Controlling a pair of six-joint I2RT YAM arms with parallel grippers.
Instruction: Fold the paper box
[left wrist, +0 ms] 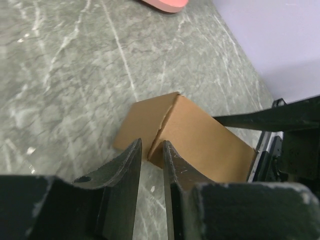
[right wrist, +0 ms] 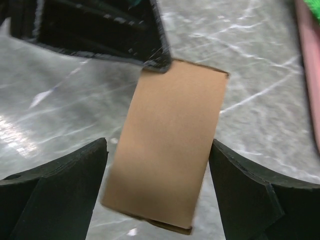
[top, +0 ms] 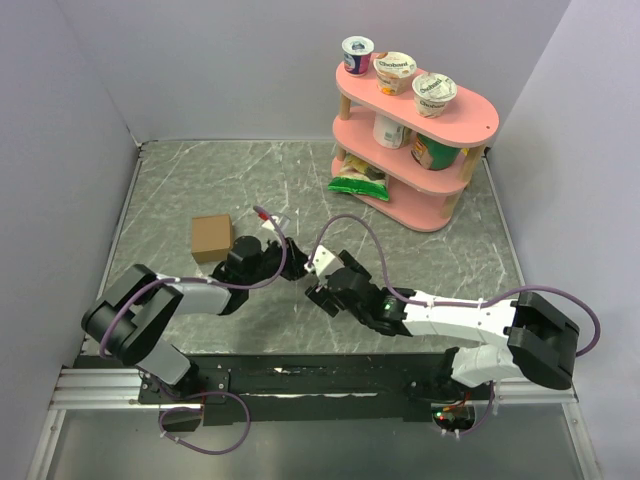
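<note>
The paper box (right wrist: pixel 170 145) is a flattened brown carton lying tilted between the two grippers. In the left wrist view it (left wrist: pixel 200 137) shows two panels meeting at a crease. My left gripper (left wrist: pixel 151 146) has its jaws nearly together, pinching the carton's near corner at the crease end. My right gripper (right wrist: pixel 157 150) is open, one finger on each side of the carton, with small gaps to it. In the top view the two grippers, left (top: pixel 288 266) and right (top: pixel 318 287), meet at the table's middle and hide the carton.
A neat brown cardboard cube (top: pixel 211 237) stands left of the left gripper. A pink three-tier shelf (top: pixel 420 130) with yogurt cups, cans and a green bag stands at the back right. Grey walls close off the marble table (top: pixel 200 180).
</note>
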